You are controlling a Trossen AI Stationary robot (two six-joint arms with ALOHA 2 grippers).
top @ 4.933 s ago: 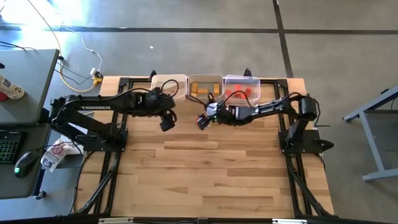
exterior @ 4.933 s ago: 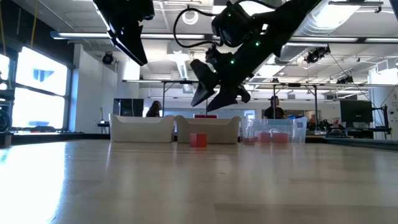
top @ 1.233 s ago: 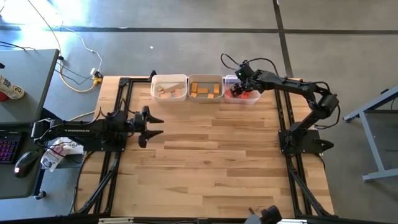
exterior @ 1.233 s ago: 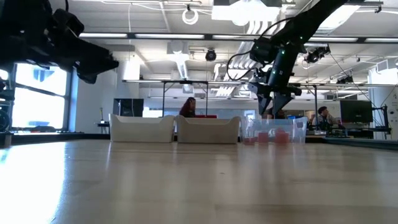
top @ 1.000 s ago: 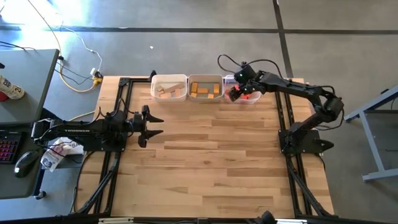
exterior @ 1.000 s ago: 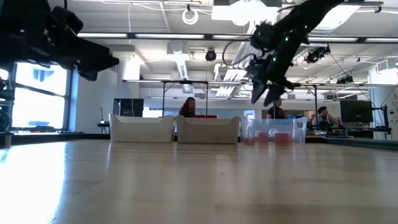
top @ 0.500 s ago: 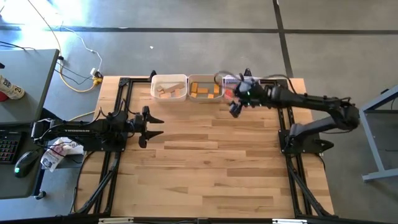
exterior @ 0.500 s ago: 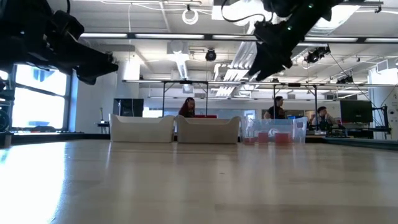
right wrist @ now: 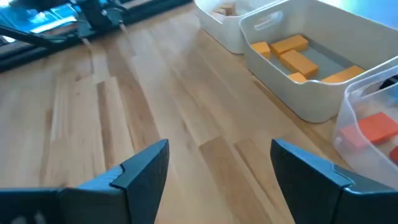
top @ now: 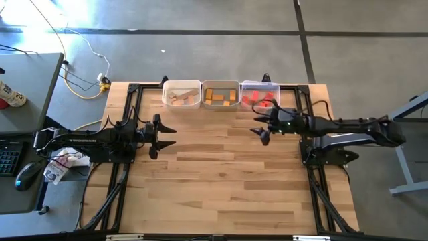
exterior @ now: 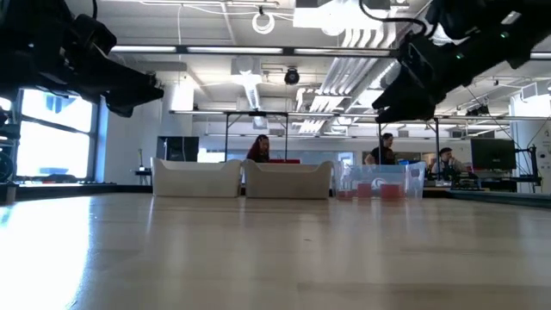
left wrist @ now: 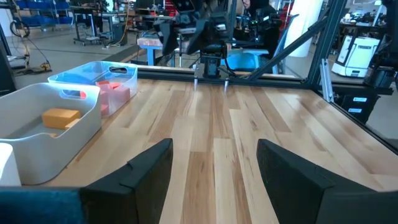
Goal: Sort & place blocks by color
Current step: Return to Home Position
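Observation:
Three bins stand in a row at the table's far edge. The left white bin [top: 182, 94] holds plain wood blocks [top: 177, 98]. The middle white bin [top: 221, 94] holds orange blocks [right wrist: 292, 53]. The clear right bin [top: 259, 94] holds red blocks [top: 257, 100]. My left gripper [top: 167, 135] is open and empty above the table's left side. My right gripper [top: 259, 131] is open and empty, above the table just in front of the clear bin.
The bare wooden tabletop [top: 221, 181] stretches from the bins to the near edge. A desk with a keyboard and mouse [top: 25, 175] stands off the table's left. People show in the room beyond [exterior: 261, 148].
My right gripper has drawn back from above the clear bin toward the table's near edge and right side, and it has risen a little. It stays open and empty. The red blocks lie in the clear bin. My left arm has drawn back toward the table's left side and come down a little.

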